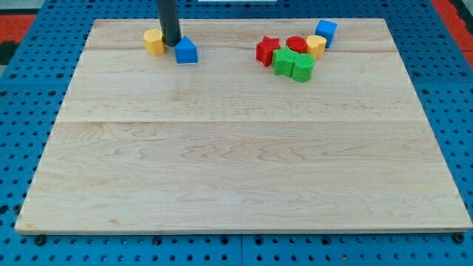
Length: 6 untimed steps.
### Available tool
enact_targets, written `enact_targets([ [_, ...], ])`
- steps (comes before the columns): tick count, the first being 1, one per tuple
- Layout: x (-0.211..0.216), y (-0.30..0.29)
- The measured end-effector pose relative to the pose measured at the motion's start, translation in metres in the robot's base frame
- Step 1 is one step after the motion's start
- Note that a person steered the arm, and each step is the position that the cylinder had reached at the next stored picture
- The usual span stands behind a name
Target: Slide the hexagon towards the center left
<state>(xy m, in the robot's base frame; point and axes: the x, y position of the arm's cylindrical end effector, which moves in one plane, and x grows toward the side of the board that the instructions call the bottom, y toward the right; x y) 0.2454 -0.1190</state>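
Note:
A yellow hexagon (154, 42) sits near the board's top left. My tip (171, 44) stands just to its right, between it and a blue triangular block (186, 51), close to both; contact cannot be told. The rod comes down from the view's top edge.
A cluster lies at the top right: a red star (267, 51), a red cylinder (296, 44), a yellow block (316, 46), a blue cube (325, 32) and two green blocks (284, 61) (302, 67). The wooden board (236, 162) rests on a blue pegboard.

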Motion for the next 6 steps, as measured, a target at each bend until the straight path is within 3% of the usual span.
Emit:
enact_targets([
  [1, -0.018, -0.011],
  [2, 0.033, -0.063],
  [3, 0.062, -0.048],
  [5, 0.051, -0.107],
  [6, 0.075, -0.127],
])
